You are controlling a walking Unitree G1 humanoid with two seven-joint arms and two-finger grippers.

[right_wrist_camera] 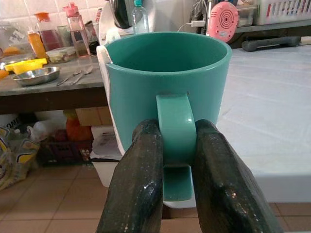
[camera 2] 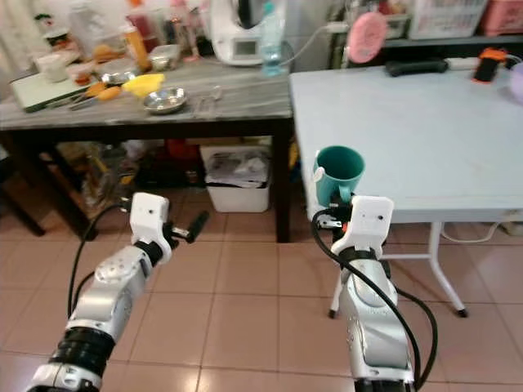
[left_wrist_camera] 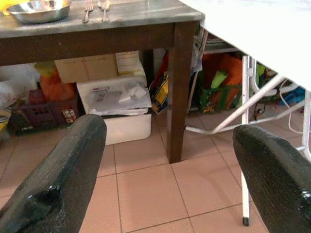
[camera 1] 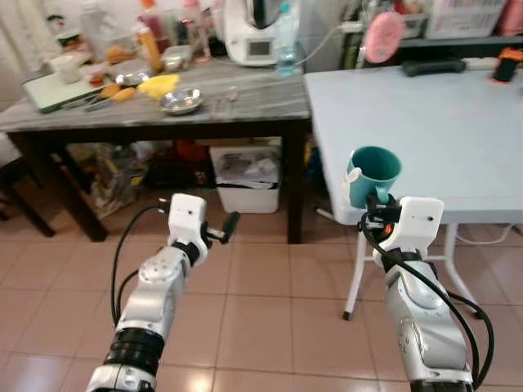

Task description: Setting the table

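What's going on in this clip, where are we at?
The robot stands on a tiled floor facing two tables. Its right end effector is shut on the handle of a teal mug, held upright in the air at the near edge of the light blue table, not yet set down. The left end effector is open and holds nothing, out in front of the dark wooden table that carries a steel bowl and kitchen clutter.

The mug is teal all over, handle included, with a white patch at one side. The fingers are glossy black, the arms silver with white wrist blocks. The nearer desk is pale blue-white on white legs; the other desk has a grey streaked top on dark brown legs. The floor is salmon-pink tile. A steel bowl shines silver beside something yellow.
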